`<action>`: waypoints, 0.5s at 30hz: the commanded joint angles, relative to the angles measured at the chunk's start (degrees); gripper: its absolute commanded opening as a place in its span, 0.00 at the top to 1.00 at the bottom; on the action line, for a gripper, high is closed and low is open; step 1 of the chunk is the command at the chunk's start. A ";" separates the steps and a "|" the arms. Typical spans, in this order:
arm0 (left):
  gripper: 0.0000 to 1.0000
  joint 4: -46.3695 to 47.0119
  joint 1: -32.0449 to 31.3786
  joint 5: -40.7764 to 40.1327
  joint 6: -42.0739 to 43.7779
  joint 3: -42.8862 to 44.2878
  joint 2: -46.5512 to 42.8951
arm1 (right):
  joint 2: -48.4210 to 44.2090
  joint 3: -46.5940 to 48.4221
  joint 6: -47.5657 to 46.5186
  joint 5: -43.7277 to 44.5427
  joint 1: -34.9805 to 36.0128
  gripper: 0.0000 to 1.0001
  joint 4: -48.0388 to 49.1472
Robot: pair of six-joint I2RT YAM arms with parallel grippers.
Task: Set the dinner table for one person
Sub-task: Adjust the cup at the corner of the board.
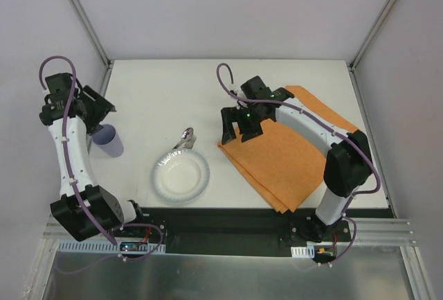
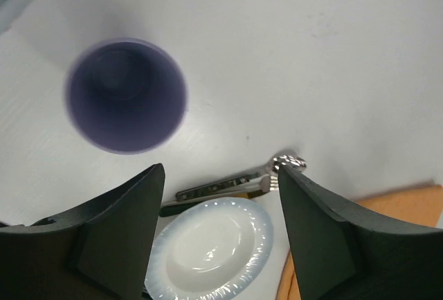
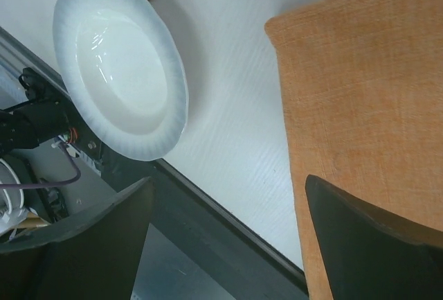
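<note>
Left pincer, spread and empty, hangs over the upright purple plastic cup, at ten o'clock of the round white plate: a drink's spot. Right pincer, spread wider and empty, hovers at the nine o'clock edge of the folded orange cloth placemat, which lies on the large white rectangular counter.

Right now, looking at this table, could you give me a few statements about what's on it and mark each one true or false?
1. The purple cup stands upright on the dinner table, with nothing gripping it. True.
2. The white plate lies on the orange placemat. False: it lies on the bare table, left of the placemat.
3. The metal cutlery lies at the plate's far rim. True.
4. The right gripper is clamped on the placemat. False: its jaws stand open at the placemat's edge, gripping nothing.
</note>
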 commanded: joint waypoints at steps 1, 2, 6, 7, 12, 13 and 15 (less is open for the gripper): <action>0.34 1.82 -9.08 4.17 -2.03 -1.38 -4.16 | 2.20 -3.55 -1.38 -5.41 2.25 0.08 7.19; 0.33 2.34 -10.68 3.91 -2.38 -2.34 -4.78 | 2.64 -3.99 -1.30 -5.23 2.60 0.08 9.12; 0.33 3.67 -16.40 3.82 -5.37 -8.49 -7.42 | 5.89 -6.62 -0.59 -4.62 5.49 0.09 12.56; 0.34 3.58 -17.11 3.73 -5.46 -9.29 -8.21 | 6.42 -6.89 -0.42 -4.44 6.02 0.09 13.87; 0.33 3.49 -18.87 3.46 -5.11 -13.24 -10.85 | 9.41 -7.24 0.72 -3.47 10.15 0.12 16.69; 0.33 3.41 -19.05 3.64 -5.11 -13.51 -11.55 | 10.54 -7.33 0.99 -3.56 10.51 0.12 17.65; 0.33 3.23 -19.22 4.52 -5.20 -14.04 -11.99 | 11.69 -7.07 1.51 -4.26 11.38 0.14 18.36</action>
